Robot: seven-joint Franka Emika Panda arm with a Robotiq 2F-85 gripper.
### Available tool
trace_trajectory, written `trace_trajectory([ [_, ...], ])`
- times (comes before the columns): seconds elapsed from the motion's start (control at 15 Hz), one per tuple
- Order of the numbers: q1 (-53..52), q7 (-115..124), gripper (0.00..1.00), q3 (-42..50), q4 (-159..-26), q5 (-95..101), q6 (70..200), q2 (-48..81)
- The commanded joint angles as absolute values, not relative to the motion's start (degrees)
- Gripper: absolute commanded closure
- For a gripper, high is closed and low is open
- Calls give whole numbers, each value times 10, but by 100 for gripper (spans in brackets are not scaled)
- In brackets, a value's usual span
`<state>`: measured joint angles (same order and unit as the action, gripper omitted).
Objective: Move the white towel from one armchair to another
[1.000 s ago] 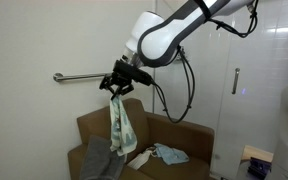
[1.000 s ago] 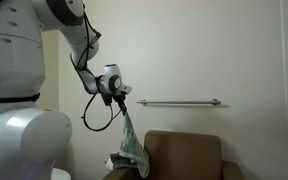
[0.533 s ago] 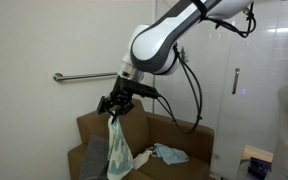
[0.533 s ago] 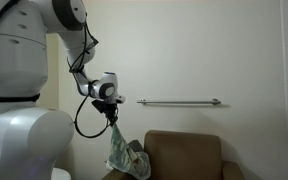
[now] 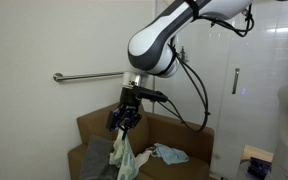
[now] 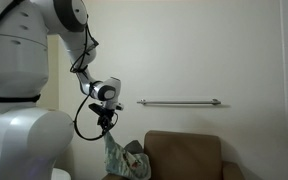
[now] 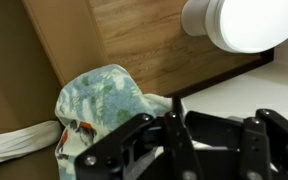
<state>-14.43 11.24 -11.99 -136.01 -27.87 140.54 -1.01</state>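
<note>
Above the armchair (image 5: 190, 141), claw (image 5: 123, 127) clamped — white towel (image 5: 124, 158) dangling

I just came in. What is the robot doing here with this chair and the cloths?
The robot arm's end effector is shut on the top of a white towel, which hangs down in front of the brown armchair. Its lower end is near the seat; whether it touches is unclear. A thick grey towel lies over one arm of the chair, and a pale blue cloth lies on the seat.

Pale wall (image 5: 44, 40); metal grab rail (image 5: 84, 76); white door (image 5: 252, 110).
</note>
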Motion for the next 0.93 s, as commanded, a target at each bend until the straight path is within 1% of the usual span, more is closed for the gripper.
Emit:
trace_trajectory([
  [0.0, -143, 81, 99, -126, -1357, -292, 1363, 2],
  [0.2, -152, 91, 99, -142, -1335, -284, 1371, 52],
  [0.27, -156, 91, 74, -148, -1320, -283, 1377, 75],
  [0.33, -158, 91, 73, -152, -1310, -281, 1380, 89],
  [0.47, -161, 94, 62, -157, -1284, -272, 1382, 117],
  [0.87, -157, 104, 23, -157, -1192, -261, 1379, 181],
])
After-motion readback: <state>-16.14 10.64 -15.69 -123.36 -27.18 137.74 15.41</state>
